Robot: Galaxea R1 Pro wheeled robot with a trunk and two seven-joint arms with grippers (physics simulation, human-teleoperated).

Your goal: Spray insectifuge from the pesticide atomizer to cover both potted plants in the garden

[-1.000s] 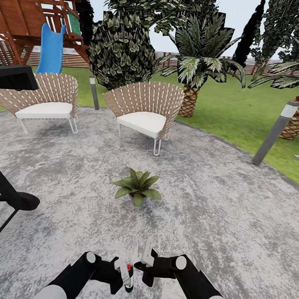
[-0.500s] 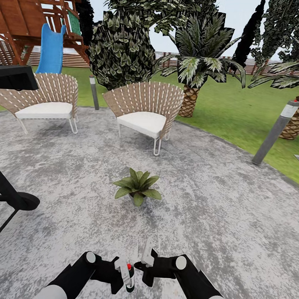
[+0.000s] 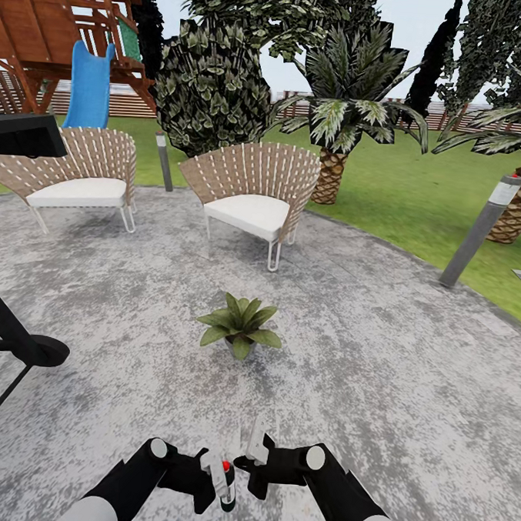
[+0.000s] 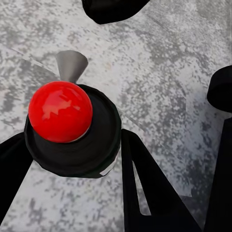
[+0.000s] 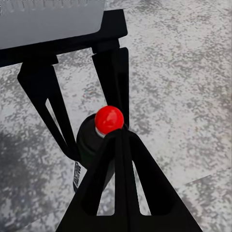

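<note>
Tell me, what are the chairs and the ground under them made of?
The chairs look like woven wicker: pale strips fan across tan backs, with soft-looking white cushions and thin, probably metal, legs. The ground looks like rough stone or concrete, mottled grey and white, matte with no shine.

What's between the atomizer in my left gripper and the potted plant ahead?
Nothing: in the head view only bare mottled stone patio lies between the pesticide atomizer, held in the left gripper, and the potted plant.

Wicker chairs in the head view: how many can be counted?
2. One wicker chair stands at the patio's far left edge; the second chair stands nearer the middle, beyond the potted plant. More may lie outside the view.
</note>
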